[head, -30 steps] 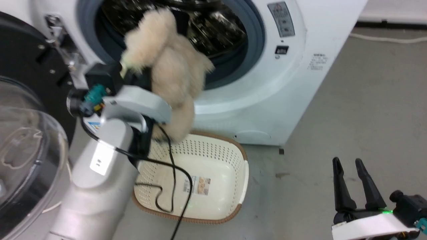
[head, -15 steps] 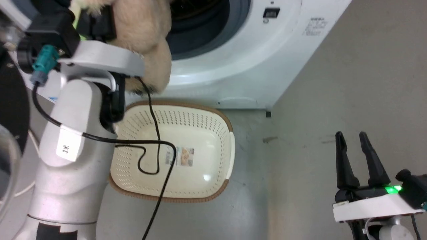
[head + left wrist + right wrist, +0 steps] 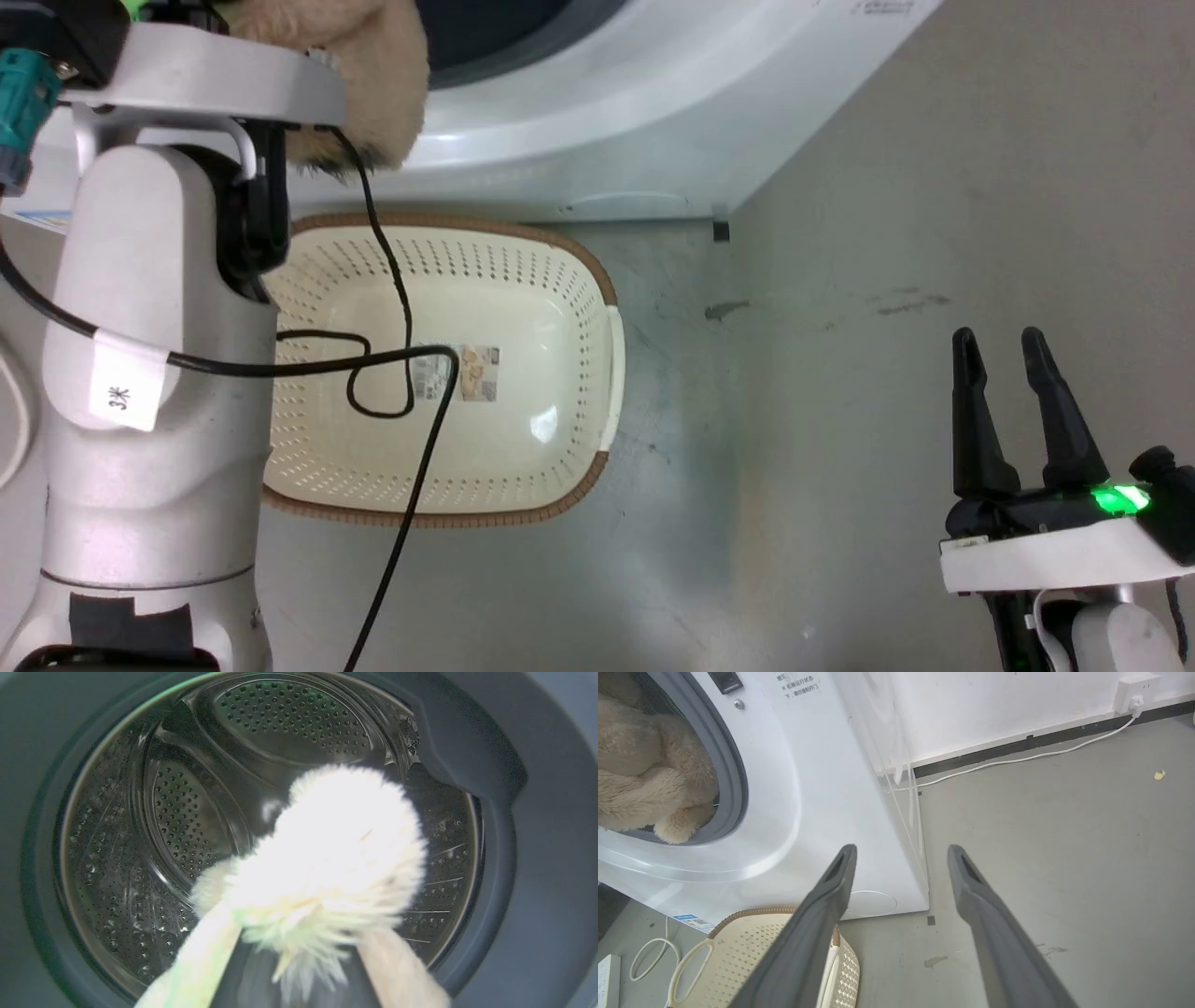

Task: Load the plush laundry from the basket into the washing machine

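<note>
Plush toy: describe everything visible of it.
The shaggy cream-beige plush toy looks soft and long-furred, with stubby rounded limbs. It hangs in the round porthole of the white front-loading washing machine, one limb drooping by the lower edge of the grey rubber gasket. The left pincer, shut on its fur, holds it before the perforated steel drum.

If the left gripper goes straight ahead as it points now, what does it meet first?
Likely the perforated wall of the steel drum, the held plush toy touching first; depth is unclear.
</note>
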You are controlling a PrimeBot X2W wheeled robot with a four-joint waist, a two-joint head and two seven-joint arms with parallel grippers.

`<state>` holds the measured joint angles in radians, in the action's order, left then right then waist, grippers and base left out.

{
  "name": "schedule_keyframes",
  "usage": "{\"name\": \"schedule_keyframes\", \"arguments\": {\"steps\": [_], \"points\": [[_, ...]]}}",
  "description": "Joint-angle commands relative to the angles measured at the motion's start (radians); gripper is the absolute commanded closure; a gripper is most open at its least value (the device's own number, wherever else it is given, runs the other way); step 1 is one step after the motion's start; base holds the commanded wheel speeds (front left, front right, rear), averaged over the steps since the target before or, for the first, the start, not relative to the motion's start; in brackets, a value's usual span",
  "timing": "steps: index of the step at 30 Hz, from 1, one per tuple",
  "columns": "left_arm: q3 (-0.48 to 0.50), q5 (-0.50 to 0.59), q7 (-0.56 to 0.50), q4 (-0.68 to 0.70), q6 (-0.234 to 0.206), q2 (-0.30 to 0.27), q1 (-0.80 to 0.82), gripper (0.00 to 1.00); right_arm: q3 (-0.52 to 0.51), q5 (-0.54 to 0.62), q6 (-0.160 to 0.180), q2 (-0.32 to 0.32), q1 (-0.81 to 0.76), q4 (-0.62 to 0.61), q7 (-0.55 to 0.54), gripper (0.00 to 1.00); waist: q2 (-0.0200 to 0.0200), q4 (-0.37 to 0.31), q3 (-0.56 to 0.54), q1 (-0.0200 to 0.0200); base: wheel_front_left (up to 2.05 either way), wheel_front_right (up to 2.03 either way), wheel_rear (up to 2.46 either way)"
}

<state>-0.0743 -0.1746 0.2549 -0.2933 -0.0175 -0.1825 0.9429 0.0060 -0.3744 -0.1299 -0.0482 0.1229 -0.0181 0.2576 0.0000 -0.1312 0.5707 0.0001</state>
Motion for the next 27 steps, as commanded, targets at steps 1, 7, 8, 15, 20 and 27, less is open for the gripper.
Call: {"name": "schedule_keyframes", "arguments": {"steps": [1,7,8,15,20,27], "points": [[0.013,0.018,0.007,0.02,0.011,0.004,0.025,1.0,0.0,0.005,-0.001,-0.002,0.017,-0.012,0.004,0.0,0.0,-0.014,0.032,-0.0001,0.0,0.0,0.0],[0.043,0.043,0.007,0.028,0.032,0.01,0.049,1.0,0.003,0.004,-0.001,-0.002,0.02,-0.025,0.004,0.0,0.0,-0.024,0.067,-0.0001,0.0,0.0,0.0],[0.055,0.05,0.007,0.024,0.038,0.012,0.064,1.0,0.006,0.001,-0.001,-0.002,0.02,-0.03,0.004,0.0,0.0,-0.03,0.081,-0.0001,0.0,0.0,0.0],[0.077,0.074,0.007,0.002,0.058,0.004,0.12,1.0,0.012,-0.003,-0.001,-0.002,0.018,-0.039,0.004,0.0,0.0,-0.046,0.113,-0.0001,0.0,0.0,0.0],[0.077,0.101,0.007,-0.023,0.073,-0.016,0.175,1.0,0.013,-0.008,-0.001,-0.002,0.02,-0.052,0.004,0.0,0.0,-0.06,0.145,-0.0001,0.0,0.0,0.0],[0.088,0.113,0.007,-0.082,0.08,-0.041,0.257,1.0,0.026,-0.02,-0.001,-0.002,0.022,-0.065,0.004,0.0,0.0,-0.079,0.19,-0.0001,0.0,0.0,0.0]]}}
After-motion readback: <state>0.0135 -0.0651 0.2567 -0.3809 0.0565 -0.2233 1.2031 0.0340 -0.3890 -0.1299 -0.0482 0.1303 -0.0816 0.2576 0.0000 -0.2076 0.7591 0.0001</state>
